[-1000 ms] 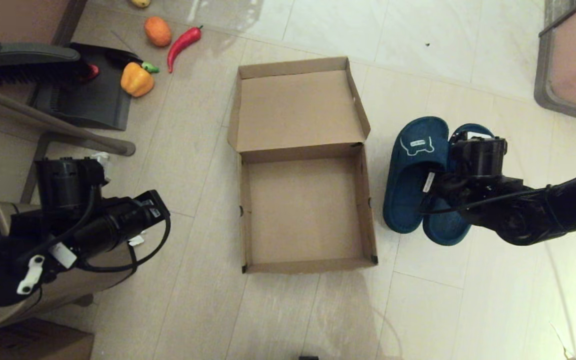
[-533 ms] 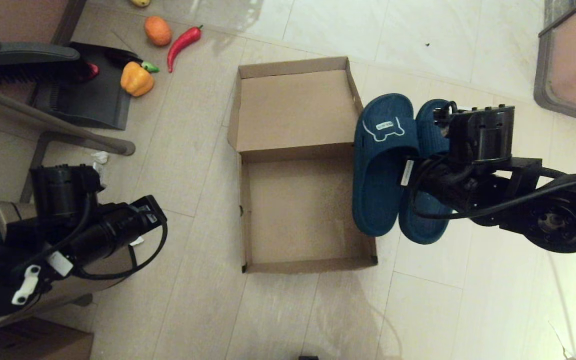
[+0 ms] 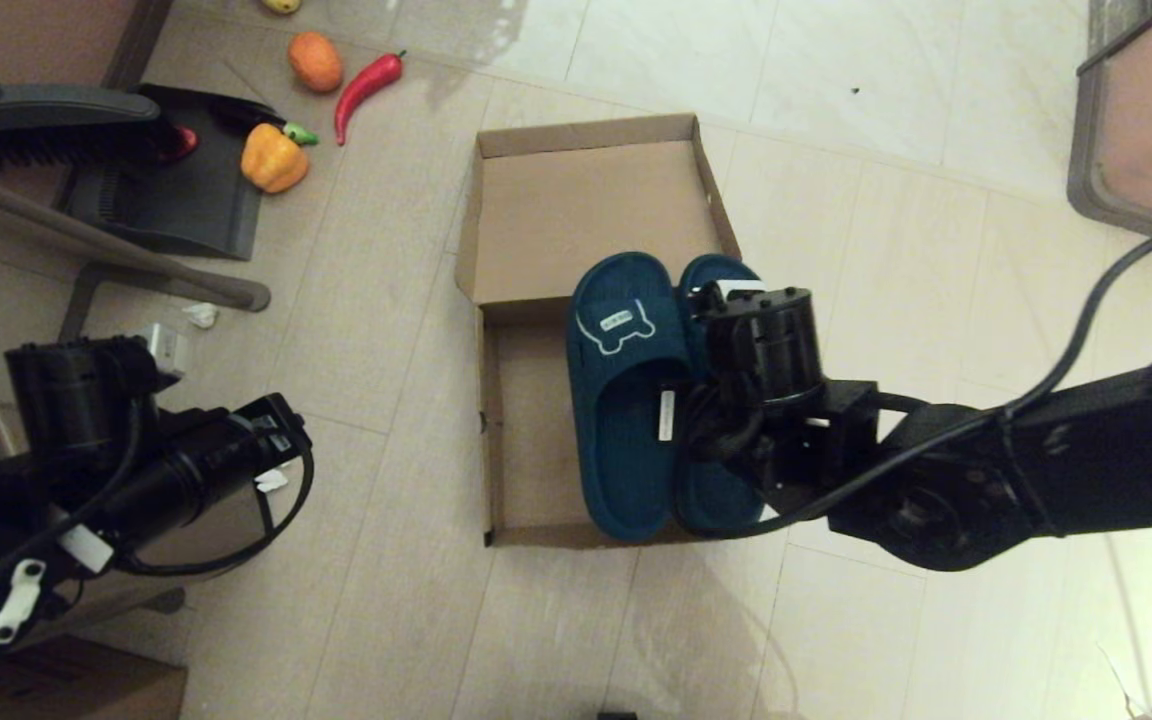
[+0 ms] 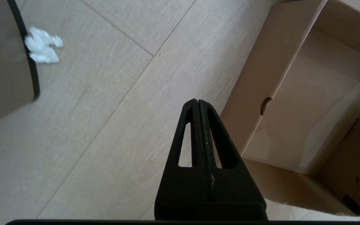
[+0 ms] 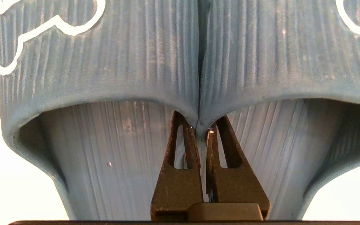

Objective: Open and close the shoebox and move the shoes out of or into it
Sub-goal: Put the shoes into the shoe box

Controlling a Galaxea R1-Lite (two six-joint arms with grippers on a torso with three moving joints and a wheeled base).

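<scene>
Head view shows the right gripper (image 3: 711, 375) over the open shoebox (image 3: 496, 420), carrying both shoes (image 3: 626, 400) side by side above its tray, on the side of the right arm. Its jaws are nearly closed, pinching the two inner strap edges together. Left gripper (image 4: 198, 107) hangs over the floor tiles (image 4: 89, 109) beside the box, jaws pressed together, holding nothing.

Warm indoor light falls from above. Glare whitens the floor tiles (image 3: 836, 60) beyond the shoebox (image 3: 586, 200), and again beside the shoes (image 5: 105, 62) in the right wrist view. A soft shadow lies on the floor just before the shoebox. Straight lines bow near the head view's edges.
</scene>
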